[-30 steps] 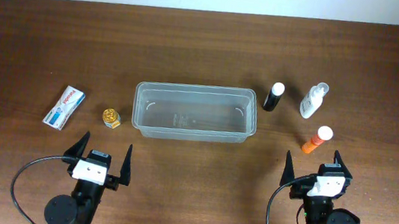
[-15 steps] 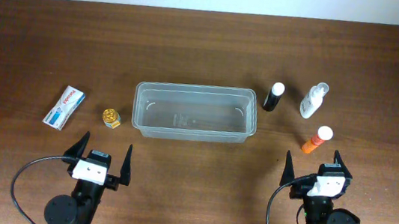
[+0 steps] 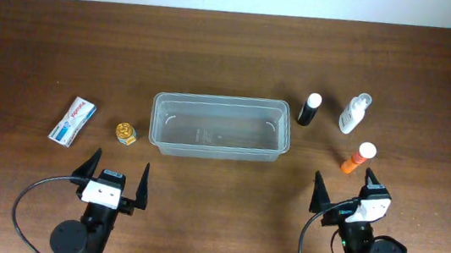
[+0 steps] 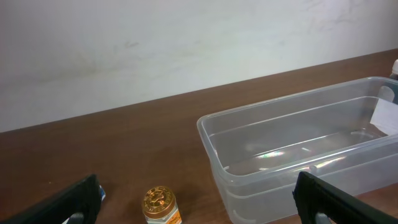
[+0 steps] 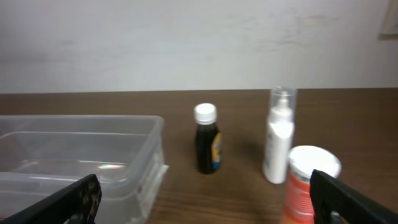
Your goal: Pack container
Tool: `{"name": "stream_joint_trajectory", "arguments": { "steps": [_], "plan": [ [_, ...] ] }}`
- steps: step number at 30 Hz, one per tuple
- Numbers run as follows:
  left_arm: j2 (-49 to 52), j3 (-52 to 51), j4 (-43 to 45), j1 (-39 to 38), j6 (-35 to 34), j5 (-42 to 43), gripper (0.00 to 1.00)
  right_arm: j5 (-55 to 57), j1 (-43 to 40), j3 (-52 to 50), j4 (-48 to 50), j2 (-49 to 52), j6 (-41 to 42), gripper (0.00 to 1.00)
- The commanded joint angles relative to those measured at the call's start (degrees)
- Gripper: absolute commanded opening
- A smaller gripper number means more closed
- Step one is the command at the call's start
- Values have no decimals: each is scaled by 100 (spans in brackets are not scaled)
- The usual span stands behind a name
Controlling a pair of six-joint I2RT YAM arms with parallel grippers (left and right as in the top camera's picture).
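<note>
Along the near edge of the tabletop [image 3: 217,202], the left hand [image 3: 120,166] sits with its fingers spread wide and nothing between them. The right hand [image 3: 345,179], equally wide and empty, has swung a little toward the left edge since half a second ago. That is the only visible change; nothing on the tabletop has moved. I read it as the right arm starting its first approach, probably toward the orange bottle [image 3: 357,158] just beyond its fingertips. Farther in on the left lie a gold-capped jar [image 3: 127,133] and, nearer the left edge, a medicine box [image 3: 72,121]. The clear container [image 3: 221,101] stands mid-tabletop, empty, with the jar just beside its left end. Beyond the orange bottle, toward the far right corner, stand a black bottle [image 3: 308,110] and a spray bottle [image 3: 353,114]. Packing has not begun; all five items are outside the container.
</note>
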Motion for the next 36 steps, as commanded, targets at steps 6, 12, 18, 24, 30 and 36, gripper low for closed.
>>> {"name": "stream_joint_trajectory", "arguments": {
  "steps": [6, 12, 18, 24, 30, 36],
  "plan": [
    [-55, -13, -37, 24, 90, -42, 99, -918, -35, 1996, -822, 337, -35, 98],
    [-55, -15, -37, 24, 90, -42, 99, -883, -44, 4380, -2483, 2546, -411, 98],
    [-55, -13, -37, 24, 90, -42, 99, -892, -44, 7287, -4251, 5475, -411, 98],
    [-55, -15, -37, 24, 90, -42, 99, -892, -50, 9694, -5252, 7622, -721, 98],
    [-55, -15, -37, 24, 90, -42, 99, -17, -227, 10286, -5418, 8664, -717, 98],
    [-55, -13, -37, 24, 90, -42, 99, -7, -754, 10286, -5873, 9339, -553, 98]
  ]
}}
